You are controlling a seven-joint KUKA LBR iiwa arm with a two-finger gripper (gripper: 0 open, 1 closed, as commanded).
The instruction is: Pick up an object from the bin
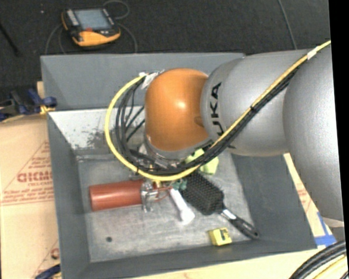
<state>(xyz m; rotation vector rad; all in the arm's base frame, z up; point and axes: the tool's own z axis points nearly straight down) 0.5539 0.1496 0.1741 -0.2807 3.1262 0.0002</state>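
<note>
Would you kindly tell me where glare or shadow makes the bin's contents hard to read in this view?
Camera view: soft sheen on the orange wrist cover and grey arm, no harsh glare; the arm shades the bin floor under it, darkening the green thing there; the red cylinder, black hairbrush and yellow block lie evenly lit.

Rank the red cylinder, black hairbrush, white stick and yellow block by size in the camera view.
1. red cylinder and black hairbrush: too alike to rank
2. white stick
3. yellow block
</note>
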